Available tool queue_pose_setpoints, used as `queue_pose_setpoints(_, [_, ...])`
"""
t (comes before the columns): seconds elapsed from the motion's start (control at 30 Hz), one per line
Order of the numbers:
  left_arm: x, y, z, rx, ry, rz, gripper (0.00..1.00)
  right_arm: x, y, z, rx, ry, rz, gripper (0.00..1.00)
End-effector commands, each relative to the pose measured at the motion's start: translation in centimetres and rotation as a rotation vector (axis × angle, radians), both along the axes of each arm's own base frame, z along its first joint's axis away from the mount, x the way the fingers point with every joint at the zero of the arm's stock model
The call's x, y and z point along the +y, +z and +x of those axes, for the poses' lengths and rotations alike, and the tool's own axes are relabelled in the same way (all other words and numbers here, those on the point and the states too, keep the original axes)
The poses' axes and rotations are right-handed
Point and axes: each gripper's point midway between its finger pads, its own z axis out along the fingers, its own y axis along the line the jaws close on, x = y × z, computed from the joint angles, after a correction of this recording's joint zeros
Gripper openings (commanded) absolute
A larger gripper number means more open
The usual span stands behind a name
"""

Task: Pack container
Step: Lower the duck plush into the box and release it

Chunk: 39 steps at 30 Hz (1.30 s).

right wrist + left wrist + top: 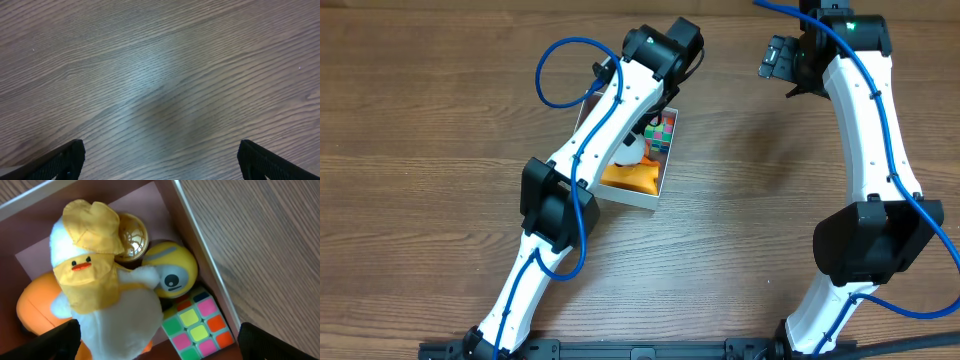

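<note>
The container point(666, 165) is a shallow white-walled box with a pinkish-brown inside point(145, 202). It holds a white plush duck in a yellow hat point(95, 275), an orange toy point(35, 305), a yellow one-eyed ball point(172, 270), a gold round piece point(131, 237) and a colour cube point(197, 327). My left gripper point(160, 347) is open right above the box, with its fingers wide on either side of the duck's body. My right gripper point(160, 165) is open and empty over bare table, far right of the box point(775, 60).
The left arm point(610, 110) covers most of the box in the overhead view, where the duck point(630, 152), orange toy point(630, 178) and cube point(663, 135) peek out. Wood-grain table point(750, 220) lies all round.
</note>
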Motion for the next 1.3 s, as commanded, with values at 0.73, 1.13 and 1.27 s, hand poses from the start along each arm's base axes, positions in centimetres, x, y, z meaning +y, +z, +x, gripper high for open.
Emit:
queue_pose_setpoints(0.73, [-0.4, -4.7, -0.2, 0.047, -0.060, 0.032, 1.00, 0.0, 0.5, 0.0, -0.018, -0.007, 0.001, 1.00])
queue_pose_setpoints(1.13, [0.1, -6.3, -0.9, 0.092, -0.059, 0.060, 1.00, 0.0, 0.5, 0.1, -0.018, -0.006, 0.001, 1.00])
queue_pose_setpoints(1.27, [0.6, -7.9, -1.8, 0.133, -0.059, 0.080, 1.00, 0.0, 0.5, 0.0, -0.018, -0.007, 0.001, 1.00])
